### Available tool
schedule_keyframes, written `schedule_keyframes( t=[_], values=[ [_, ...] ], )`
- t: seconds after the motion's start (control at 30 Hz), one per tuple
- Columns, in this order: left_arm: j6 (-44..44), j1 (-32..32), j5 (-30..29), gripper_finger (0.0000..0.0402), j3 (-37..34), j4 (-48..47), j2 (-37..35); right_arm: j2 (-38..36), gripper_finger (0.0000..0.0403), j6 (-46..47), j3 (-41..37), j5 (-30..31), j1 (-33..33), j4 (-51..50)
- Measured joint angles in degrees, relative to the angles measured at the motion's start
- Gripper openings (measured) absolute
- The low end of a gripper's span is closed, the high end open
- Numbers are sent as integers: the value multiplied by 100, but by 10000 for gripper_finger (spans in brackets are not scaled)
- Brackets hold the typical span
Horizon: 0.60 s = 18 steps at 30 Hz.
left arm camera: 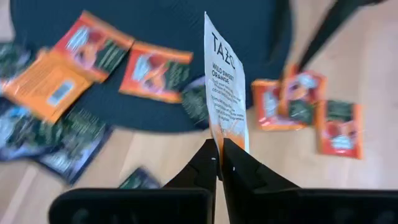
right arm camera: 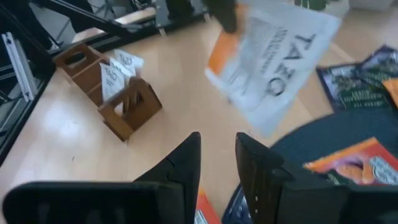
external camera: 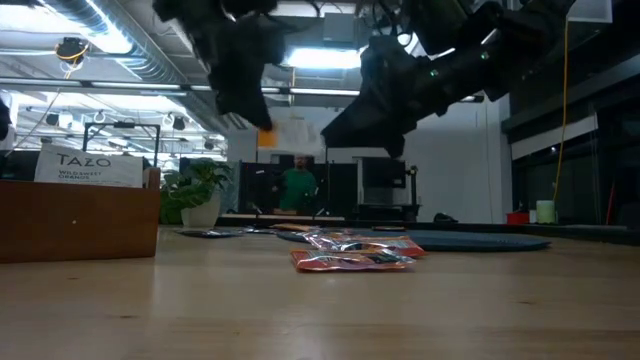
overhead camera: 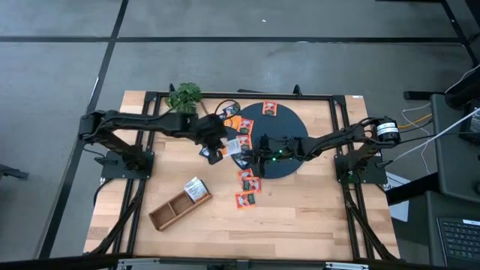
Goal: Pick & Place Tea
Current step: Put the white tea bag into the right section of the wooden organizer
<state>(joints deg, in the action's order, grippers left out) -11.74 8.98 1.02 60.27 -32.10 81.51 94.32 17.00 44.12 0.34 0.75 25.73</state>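
One white-and-orange paper tea sachet [left arm camera: 225, 93] is pinched by its lower edge in the left gripper [left arm camera: 219, 163], held above the table's middle, near the dark round mat [overhead camera: 289, 124]. Right gripper [right arm camera: 217, 163] hangs just beside it, fingers apart, empty. Judgement: carry the sachet upright to the long wooden compartment tray [overhead camera: 169, 211], where white sachets already stand, lower into a free slot, release only once seated.

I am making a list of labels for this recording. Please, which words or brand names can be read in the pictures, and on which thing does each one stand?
"TAZO" and "WILD SWEET ORANGE": on the white sachet pinched in the shut left gripper.
"TAZO": on that same sachet, seen past the open right gripper.
"TAZO": on the white sachet in the wooden tray; the smaller lines below are too blurred to read.
Print on the loose sachets over the dark disc: too blurred.
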Motion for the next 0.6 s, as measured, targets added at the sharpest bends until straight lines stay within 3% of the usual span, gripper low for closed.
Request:
schedule_keyframes(
  t=[0.37, 0.6],
  values=[
    [151, -244, 62, 5, -1754, 1832, -1554, -2, 103, 97, 2, -619, 196, 726],
    [440, -486, -309, 5, -2216, 2638, -1787, -2, 103, 224, 2, -654, 240, 815]
  ],
)
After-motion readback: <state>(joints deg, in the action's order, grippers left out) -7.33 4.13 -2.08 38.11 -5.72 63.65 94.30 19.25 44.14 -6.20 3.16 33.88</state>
